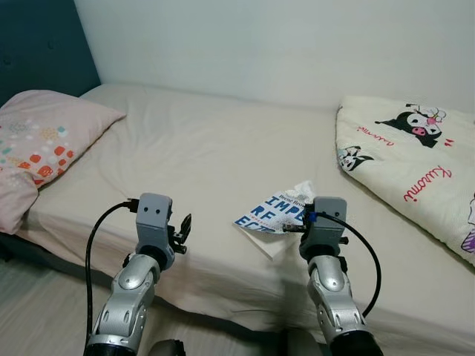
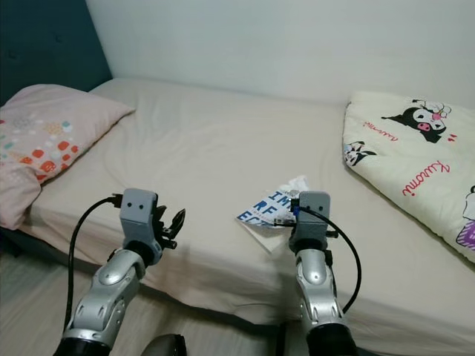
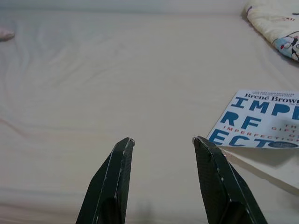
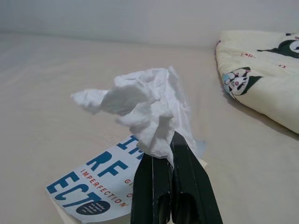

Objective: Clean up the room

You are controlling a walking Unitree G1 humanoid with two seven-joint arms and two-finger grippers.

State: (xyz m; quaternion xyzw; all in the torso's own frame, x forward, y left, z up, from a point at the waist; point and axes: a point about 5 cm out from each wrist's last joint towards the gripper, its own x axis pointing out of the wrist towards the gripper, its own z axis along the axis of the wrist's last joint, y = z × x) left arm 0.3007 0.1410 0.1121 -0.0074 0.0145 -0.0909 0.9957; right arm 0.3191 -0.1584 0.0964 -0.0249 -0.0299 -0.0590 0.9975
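The right pincer (image 4: 161, 149) is clamped on a crumpled tissue (image 4: 140, 105) above a book (image 1: 271, 215) on the bed (image 1: 200, 156). The left pincer (image 3: 163, 142) gapes, holding nothing. A pillow (image 1: 44, 137) and blanket (image 1: 415, 159) lie well apart.

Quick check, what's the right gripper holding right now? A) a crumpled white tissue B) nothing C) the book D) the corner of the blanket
A: the right wrist view shows the right gripper with its fingers closed on a crumpled white tissue, raised above the book that lies on the bed.
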